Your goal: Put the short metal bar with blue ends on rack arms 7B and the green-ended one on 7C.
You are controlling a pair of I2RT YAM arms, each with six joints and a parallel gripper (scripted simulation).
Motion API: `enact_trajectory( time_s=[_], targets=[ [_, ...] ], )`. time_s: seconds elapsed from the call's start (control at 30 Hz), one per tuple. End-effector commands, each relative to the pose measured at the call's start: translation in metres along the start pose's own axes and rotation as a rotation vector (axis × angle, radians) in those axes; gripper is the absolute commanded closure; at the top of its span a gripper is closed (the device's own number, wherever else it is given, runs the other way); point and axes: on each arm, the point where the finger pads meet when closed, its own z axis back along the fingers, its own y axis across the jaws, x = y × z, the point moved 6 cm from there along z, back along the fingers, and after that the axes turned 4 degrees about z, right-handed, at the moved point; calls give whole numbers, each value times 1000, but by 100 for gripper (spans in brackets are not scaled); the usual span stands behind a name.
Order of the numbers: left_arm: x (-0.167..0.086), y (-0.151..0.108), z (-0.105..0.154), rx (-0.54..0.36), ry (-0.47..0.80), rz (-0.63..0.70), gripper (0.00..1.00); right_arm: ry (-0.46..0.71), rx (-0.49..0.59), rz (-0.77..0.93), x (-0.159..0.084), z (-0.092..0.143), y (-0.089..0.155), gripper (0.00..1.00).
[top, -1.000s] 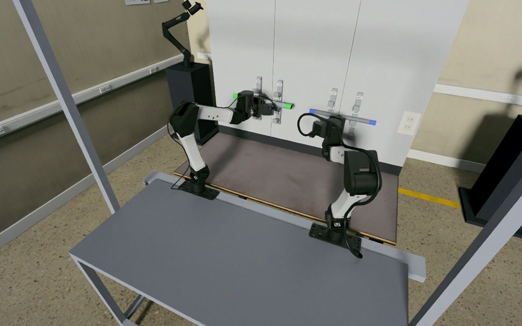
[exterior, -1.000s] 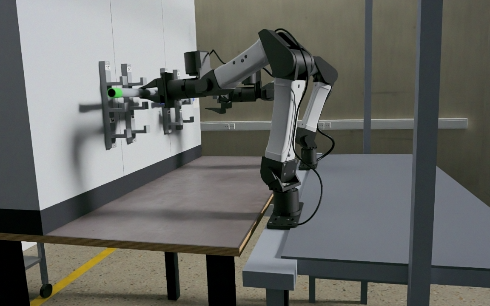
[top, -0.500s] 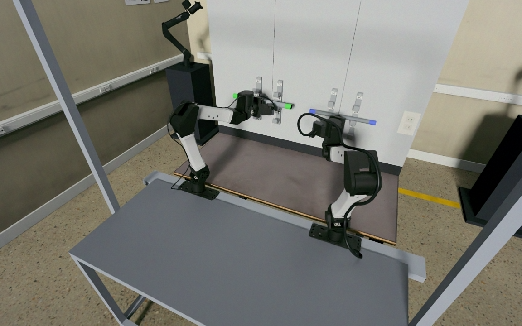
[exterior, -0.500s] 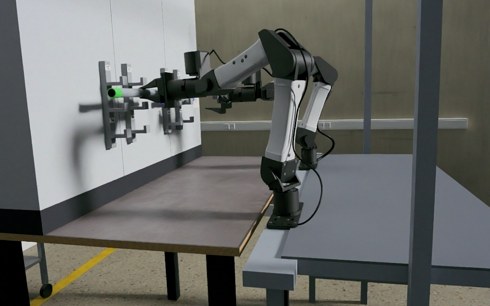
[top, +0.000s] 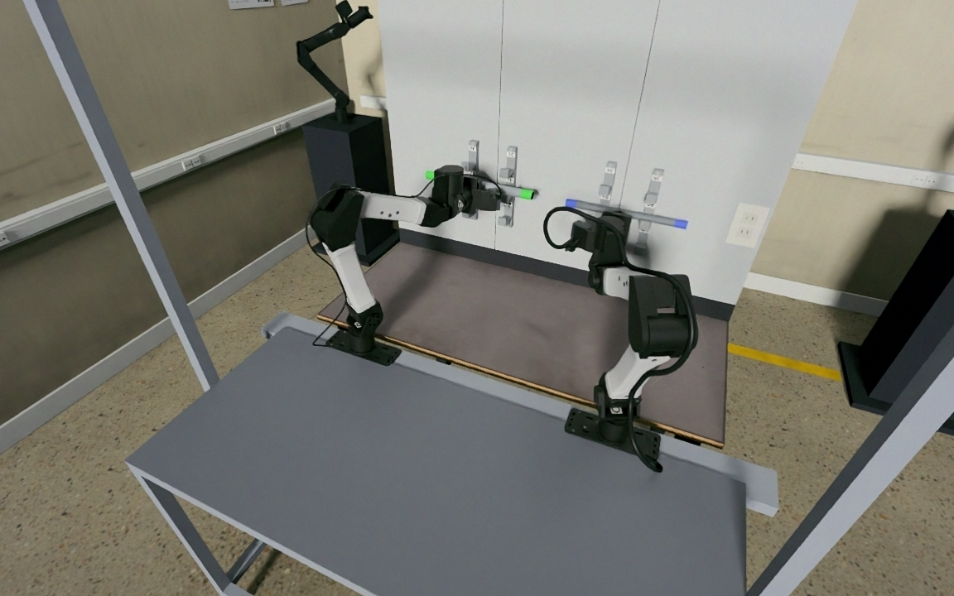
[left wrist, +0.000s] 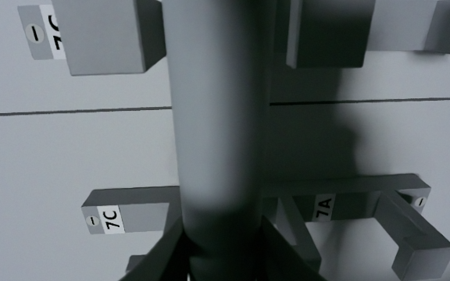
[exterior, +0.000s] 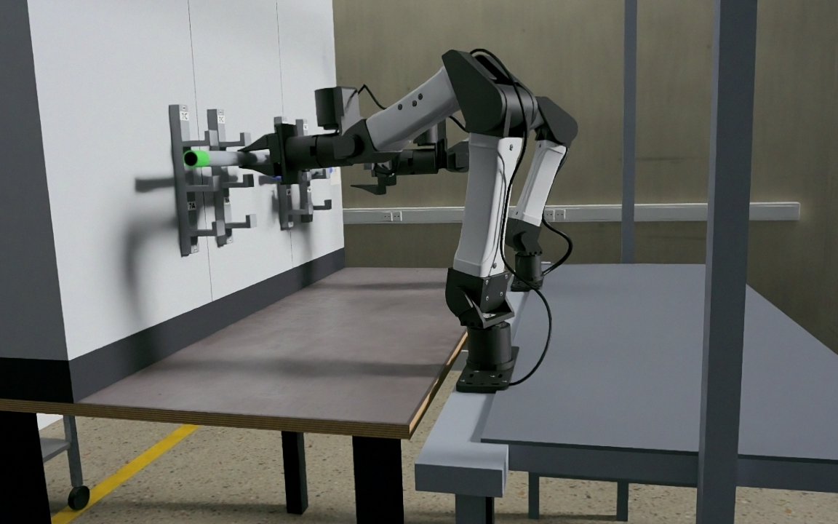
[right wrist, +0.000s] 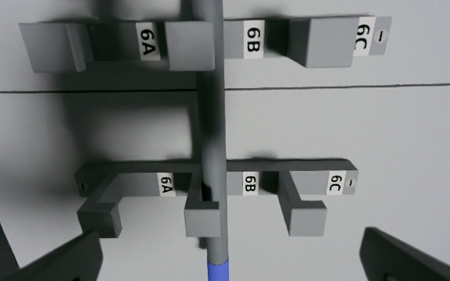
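Observation:
The green-ended bar (top: 512,191) (exterior: 223,158) (left wrist: 209,97) is in my left gripper (top: 499,194) (exterior: 252,159) (left wrist: 222,227), which is shut on it. The bar lies level at the rack, between the upper arms under the 7C labels (exterior: 184,115) (left wrist: 111,219) and the middle arms below. The 7B labels are hidden, and whether the bar touches an arm cannot be told. The blue-ended bar (top: 654,218) (right wrist: 213,136) lies on the middle arms of the other rack, labelled 6B (right wrist: 251,183). My right gripper (exterior: 364,177) (right wrist: 230,240) is open and empty, back from that bar.
The lower rack arms under the 7A labels (exterior: 191,205) (left wrist: 323,208) hold nothing. Arms labelled 6C (right wrist: 335,183) and 6A (right wrist: 166,184) stand above and below the blue-ended bar. The brown table (top: 465,311) runs below the white wall panel (top: 576,74).

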Motion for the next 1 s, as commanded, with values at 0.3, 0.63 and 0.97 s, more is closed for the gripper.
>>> enact_trajectory(
  time_s=[0.3, 0.63, 0.97],
  targets=[
    [2, 36, 5, 55, 0, 21, 100, 7, -9, 4, 1, 0, 3, 0],
    [3, 45, 5, 55, 0, 21, 100, 7, -9, 4, 1, 0, 3, 0],
    [4, 51, 6, 55, 0, 21, 100, 7, -9, 4, 1, 0, 3, 0]
  ],
)
